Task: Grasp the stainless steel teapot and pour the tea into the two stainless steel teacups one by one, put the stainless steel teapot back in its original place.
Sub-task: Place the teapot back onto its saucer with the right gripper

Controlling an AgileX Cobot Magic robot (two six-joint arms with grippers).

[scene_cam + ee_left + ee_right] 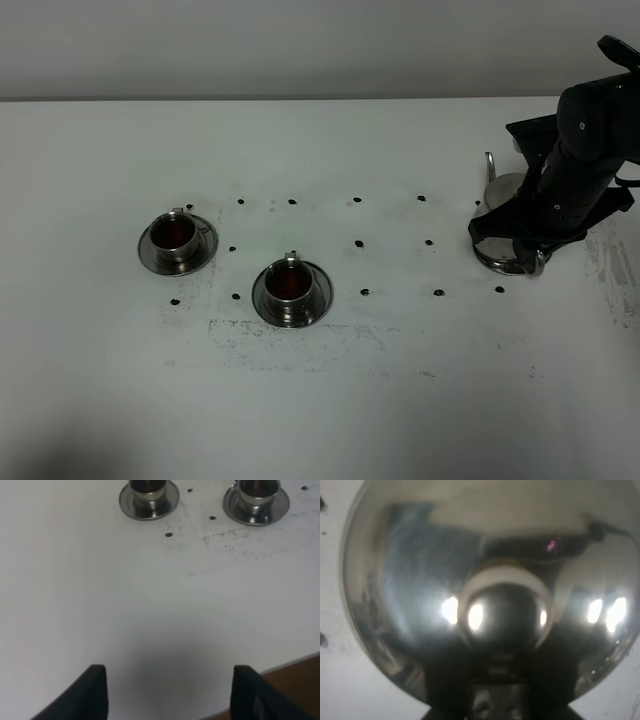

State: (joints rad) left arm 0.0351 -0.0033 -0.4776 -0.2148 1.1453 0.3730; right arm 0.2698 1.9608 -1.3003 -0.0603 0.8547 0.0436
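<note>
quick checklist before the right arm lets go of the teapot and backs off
1. Both cups filled: ok. The left teacup and the middle teacup both hold dark tea.
2. Cups upright on saucers: ok.
3. Teapot resting flat on the table: cannot tell, the arm covers most of it.
4. Right gripper shut at the teapot: ok, though the exact contact is hidden.
5. Left gripper out of the way: ok, open over bare table, short of the cups.
</note>
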